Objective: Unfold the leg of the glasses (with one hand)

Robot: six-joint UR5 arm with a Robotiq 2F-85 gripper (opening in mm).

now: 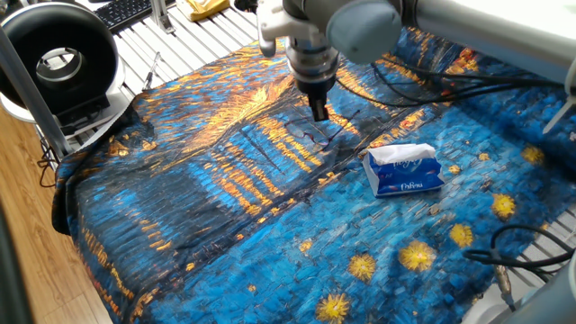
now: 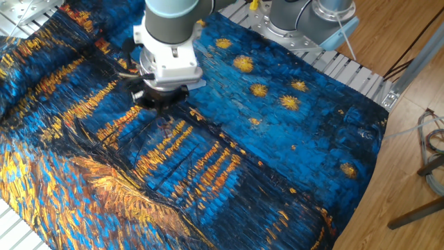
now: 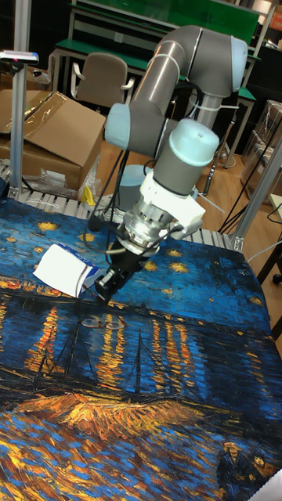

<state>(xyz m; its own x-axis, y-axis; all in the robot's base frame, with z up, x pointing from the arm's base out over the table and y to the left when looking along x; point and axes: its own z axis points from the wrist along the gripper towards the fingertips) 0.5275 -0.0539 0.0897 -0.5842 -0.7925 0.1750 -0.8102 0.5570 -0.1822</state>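
The glasses (image 1: 310, 138) hang from my gripper above the blue and orange painted cloth (image 1: 225, 207), a thin dark wire frame with clear oval lenses. In the tall fixed view the glasses (image 3: 102, 322) show as faint ovals just below the fingertips. My gripper (image 1: 319, 113) hangs a little above them, pointing down with its black fingers close together and the glasses held between them. Seen in the tall view, the gripper (image 3: 103, 293) sits slightly above the cloth. From the other side, the glasses show faintly just below the gripper (image 2: 161, 98).
A blue-white tissue pack (image 1: 403, 169) lies to the right of the glasses, also seen as the tissue pack (image 3: 66, 270). A round black ring device (image 1: 58, 58) stands at the table's left corner. Cables (image 1: 513, 256) trail at the right edge.
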